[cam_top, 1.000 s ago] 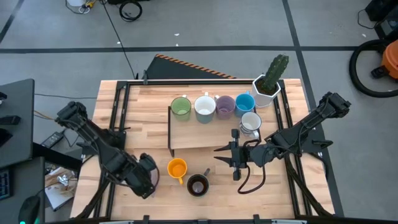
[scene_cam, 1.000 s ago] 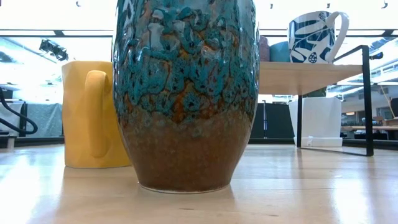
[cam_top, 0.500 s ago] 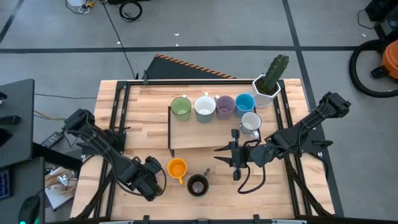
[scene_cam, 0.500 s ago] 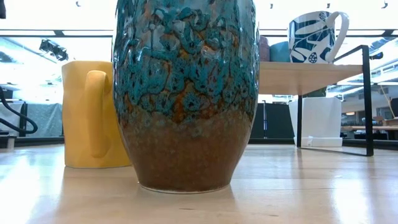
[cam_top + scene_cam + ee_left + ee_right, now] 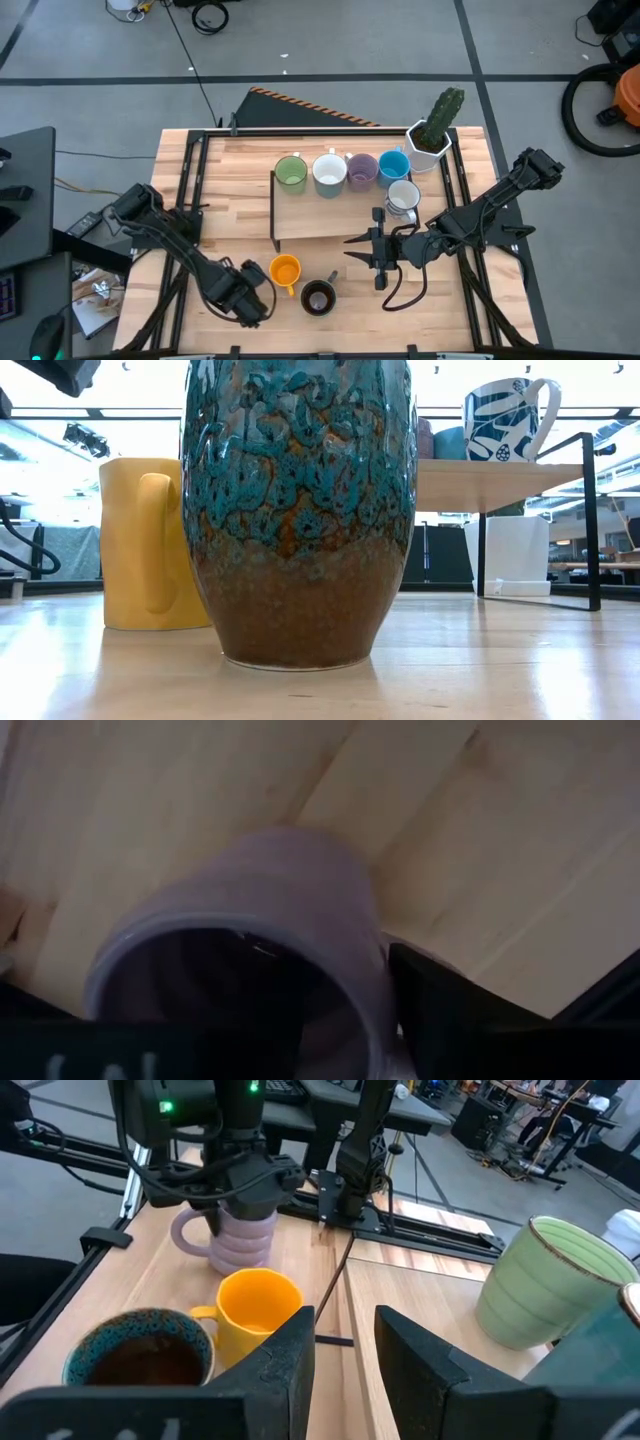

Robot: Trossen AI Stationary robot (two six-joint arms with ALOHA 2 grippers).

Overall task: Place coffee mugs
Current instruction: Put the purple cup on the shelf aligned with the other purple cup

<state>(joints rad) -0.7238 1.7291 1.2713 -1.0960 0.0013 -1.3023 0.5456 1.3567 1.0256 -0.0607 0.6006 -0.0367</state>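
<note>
Here the left tool (image 5: 235,1180) clamps a lavender mug (image 5: 232,1235) on the worktop (image 5: 180,300) near its front edge, just beside the orange mug (image 5: 285,270); the right tool (image 5: 368,252) hovers level nearby, fingers narrowly parted.

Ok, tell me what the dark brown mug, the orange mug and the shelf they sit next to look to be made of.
Dark brown mug: likely glazed stoneware; its surface is glossy, with mottled teal running over brown.
Orange mug: probably ceramic with a smooth, even, fairly matte glaze.
Shelf: a pale wood board with visible grain, on thin dark legs that look like metal.
</note>
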